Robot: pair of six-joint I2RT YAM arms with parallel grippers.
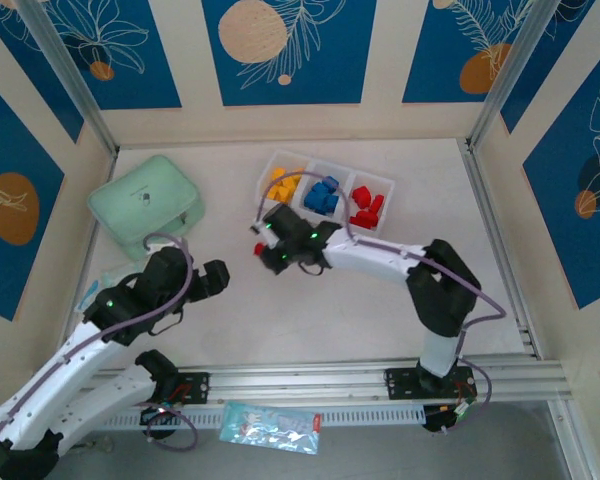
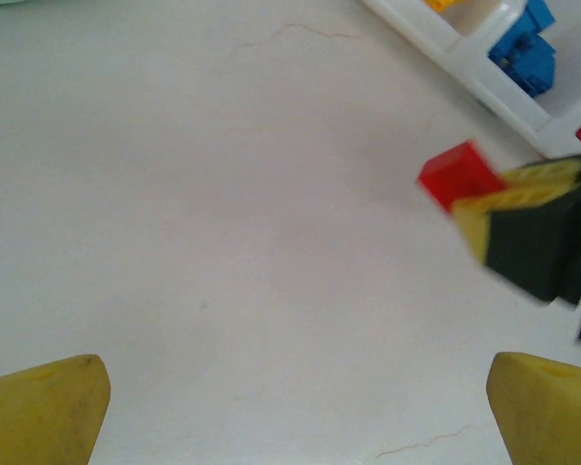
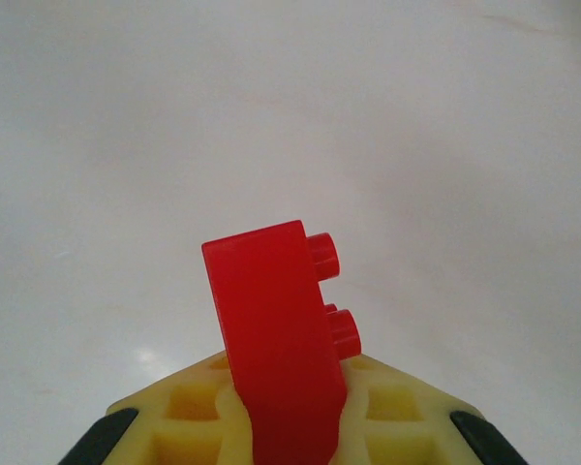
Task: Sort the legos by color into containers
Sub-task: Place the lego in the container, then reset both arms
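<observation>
The red lego sticks out of the right gripper. Its long axis runs out past the fingertips, leaning slightly left in the wrist view, and its two visible studs face right. The yellow fingers are clamped on its lower end. It is over bare table, just at the near side of the tray, whose compartments hold sorted bricks in yellow, blue and red. The left gripper sits to its left, jaws wide apart.
</observation>
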